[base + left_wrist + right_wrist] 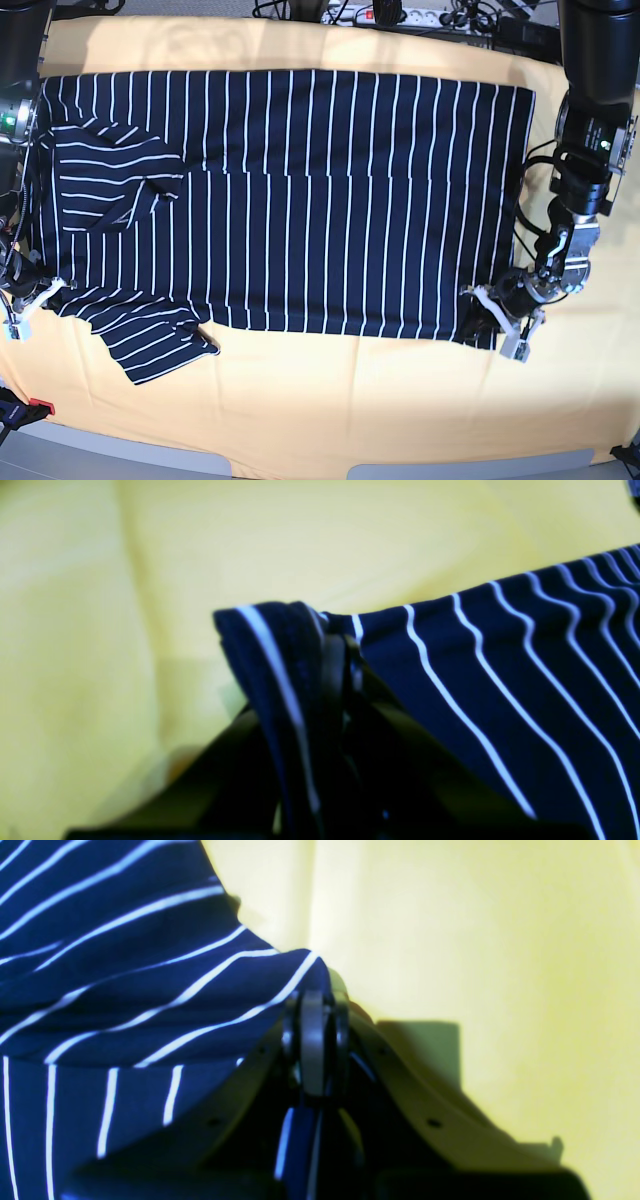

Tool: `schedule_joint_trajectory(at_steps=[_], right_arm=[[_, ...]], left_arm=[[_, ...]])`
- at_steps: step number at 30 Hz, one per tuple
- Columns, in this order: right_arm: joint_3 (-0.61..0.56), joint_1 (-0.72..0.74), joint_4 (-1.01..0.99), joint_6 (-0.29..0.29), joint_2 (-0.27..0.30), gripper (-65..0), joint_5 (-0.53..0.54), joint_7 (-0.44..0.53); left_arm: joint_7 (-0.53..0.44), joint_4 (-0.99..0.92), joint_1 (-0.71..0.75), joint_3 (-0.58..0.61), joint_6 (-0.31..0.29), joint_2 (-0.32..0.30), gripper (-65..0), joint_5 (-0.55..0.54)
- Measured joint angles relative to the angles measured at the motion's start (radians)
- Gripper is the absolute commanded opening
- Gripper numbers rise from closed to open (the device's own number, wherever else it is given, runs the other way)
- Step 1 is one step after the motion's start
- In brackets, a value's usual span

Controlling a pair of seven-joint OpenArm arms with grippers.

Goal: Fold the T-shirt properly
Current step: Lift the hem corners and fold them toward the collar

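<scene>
Striped T-shirt [300, 200] spread flat on a yellow desk [350, 400]; left fingers [497, 318] and right fingers [30, 297] each pinch a near corner.

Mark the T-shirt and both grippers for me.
T-shirt [300, 200]: base view, middle of the spread body.
Left gripper [497, 318]: base view, at the pinched bottom corner.
Right gripper [314, 1007]: right wrist view, shut tips on the cloth edge.

A yellow-orange tablecloth [330, 400] covers the table under bright, even light. At twelve o'clock, a white power strip [385, 14] and dark cables [470, 18] lie along the far edge.
</scene>
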Motion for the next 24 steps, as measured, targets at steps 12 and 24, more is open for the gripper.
schedule_joint_trajectory(at_steps=[12,24], right_arm=[[0.000,0.008,0.000,0.002,0.000,-65.0,-0.045,0.039],[0.000,-0.002,0.042,0.151,0.014,-65.0,0.035,-0.069]], left_arm=[[0.000,-0.001,-0.082,0.000,-0.009,0.003,-65.0,0.009],[-0.003,0.015,-0.064,0.000,-0.160,-0.018,-65.0,0.027]])
